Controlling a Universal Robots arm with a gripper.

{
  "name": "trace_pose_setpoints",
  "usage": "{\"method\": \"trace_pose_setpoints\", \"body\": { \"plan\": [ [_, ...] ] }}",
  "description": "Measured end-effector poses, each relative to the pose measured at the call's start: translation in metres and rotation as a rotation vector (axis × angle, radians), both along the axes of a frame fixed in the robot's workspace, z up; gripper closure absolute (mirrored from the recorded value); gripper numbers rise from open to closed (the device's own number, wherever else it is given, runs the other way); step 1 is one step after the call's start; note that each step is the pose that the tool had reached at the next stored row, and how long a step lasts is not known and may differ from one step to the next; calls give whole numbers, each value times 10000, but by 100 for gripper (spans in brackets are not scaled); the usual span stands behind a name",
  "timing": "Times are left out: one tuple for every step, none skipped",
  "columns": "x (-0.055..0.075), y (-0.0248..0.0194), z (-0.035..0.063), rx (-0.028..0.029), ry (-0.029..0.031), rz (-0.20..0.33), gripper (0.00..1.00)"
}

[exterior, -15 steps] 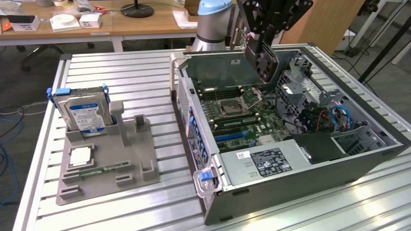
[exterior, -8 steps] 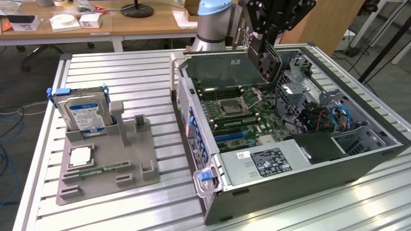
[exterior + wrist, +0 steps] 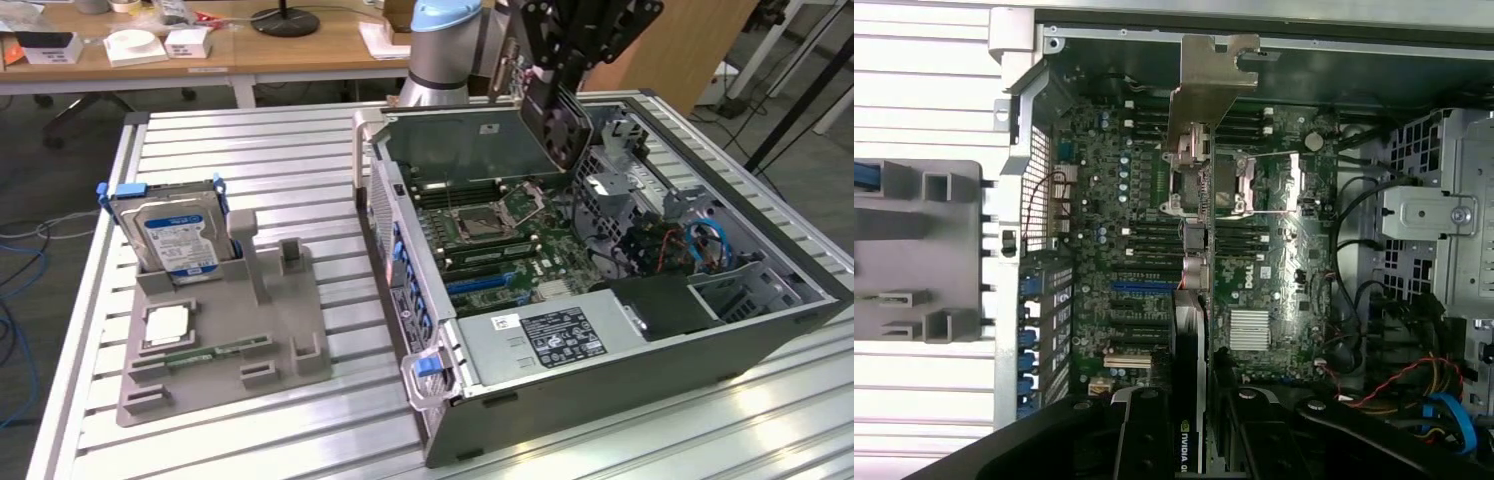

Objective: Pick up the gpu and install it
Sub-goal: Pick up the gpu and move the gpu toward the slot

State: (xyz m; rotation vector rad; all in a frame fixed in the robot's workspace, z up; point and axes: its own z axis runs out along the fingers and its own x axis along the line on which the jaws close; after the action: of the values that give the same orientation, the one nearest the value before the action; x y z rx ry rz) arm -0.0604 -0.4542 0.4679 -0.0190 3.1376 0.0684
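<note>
On the slatted tabletop [image 3: 267,140] lies an open computer case [image 3: 395,230], and the fingers [image 3: 1146,437], clenched on the gpu [image 3: 1190,340], hold it above the motherboard [image 3: 497,245]: picked up, not yet installed.

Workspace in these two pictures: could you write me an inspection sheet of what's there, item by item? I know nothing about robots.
Surface: slotted metal table carrying a grey holder tray and an open computer case.
Job's things: the gpu hangs in the air above the motherboard, not yet seated in a slot.
Clutter: hard drive standing in the tray; memory stick standing on its long edge in it.
Grippers: the tool is shut on the gpu, over the case.
Cables: blue and red leads inside the case; loose cables on the floor at the exterior view's left.
Surroundings: wooden desks with boxes behind the table.
</note>
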Motion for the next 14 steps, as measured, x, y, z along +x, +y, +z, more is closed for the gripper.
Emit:
{"method": "trace_pose_setpoints", "body": {
  "plan": [
    [9, 0, 0, 0, 0, 0, 74],
    [18, 0, 0, 0, 0, -1, 74],
    [27, 0, 0, 0, 0, -1, 74],
    [36, 0, 0, 0, 0, -1, 74],
    [45, 0, 0, 0, 0, -1, 74],
    [54, 0, 0, 0, 0, -1, 74],
    [63, 0, 0, 0, 0, -1, 74],
    [71, 0, 0, 0, 0, -1, 74],
    [80, 0, 0, 0, 0, -1, 74],
    [89, 0, 0, 0, 0, -1, 74],
    [98, 0, 0, 0, 0, -1, 74],
    [107, 0, 0, 0, 0, -1, 74],
    [116, 0, 0, 0, 0, 0, 74],
    [124, 0, 0, 0, 0, 0, 74]
  ]
}}
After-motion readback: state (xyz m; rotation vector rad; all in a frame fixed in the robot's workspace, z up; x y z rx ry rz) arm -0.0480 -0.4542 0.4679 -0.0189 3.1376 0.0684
